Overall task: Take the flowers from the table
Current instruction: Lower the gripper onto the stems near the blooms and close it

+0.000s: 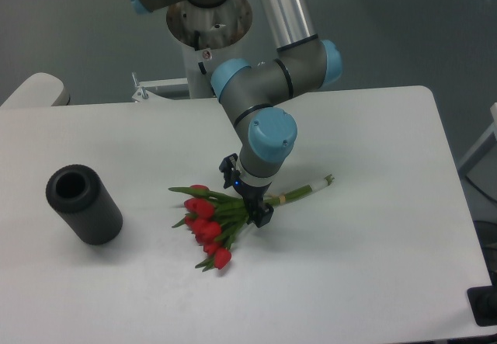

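Observation:
The flowers (206,226), red tulips with green leaves, lie on the white table (373,274) near its middle. Their stems run up and to the right to a cut end (326,179), with a pale band just right of the gripper. My gripper (247,196) is low over the stems close to the leaves. It is open, one finger on the far side of the stems and one finger (262,217) on the near side. The stems pass between the fingers, and contact cannot be made out.
A dark grey hollow cylinder (84,204) lies on the table at the left. The arm's base column (208,26) stands behind the table's far edge. A black object (485,307) sits off the front right corner.

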Available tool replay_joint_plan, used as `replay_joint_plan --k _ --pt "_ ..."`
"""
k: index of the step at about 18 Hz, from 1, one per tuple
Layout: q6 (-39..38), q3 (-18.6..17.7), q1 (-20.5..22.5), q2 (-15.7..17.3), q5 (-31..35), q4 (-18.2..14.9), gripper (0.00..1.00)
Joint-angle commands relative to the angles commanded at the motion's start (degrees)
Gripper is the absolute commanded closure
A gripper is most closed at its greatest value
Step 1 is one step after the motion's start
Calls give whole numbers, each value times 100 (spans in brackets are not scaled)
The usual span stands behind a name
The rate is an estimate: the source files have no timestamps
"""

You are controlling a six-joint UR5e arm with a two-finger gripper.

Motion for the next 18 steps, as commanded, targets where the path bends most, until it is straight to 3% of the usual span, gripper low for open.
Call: replay_joint_plan --k 6,10,12,18 --pt "-168 -106 -45 -53 0 282 0" --pt "-142 -97 -36 -53 0 326 38" --pt "-150 -97 -27 -53 0 335 50" --pt "-98 -79 -18 -44 0 335 61"
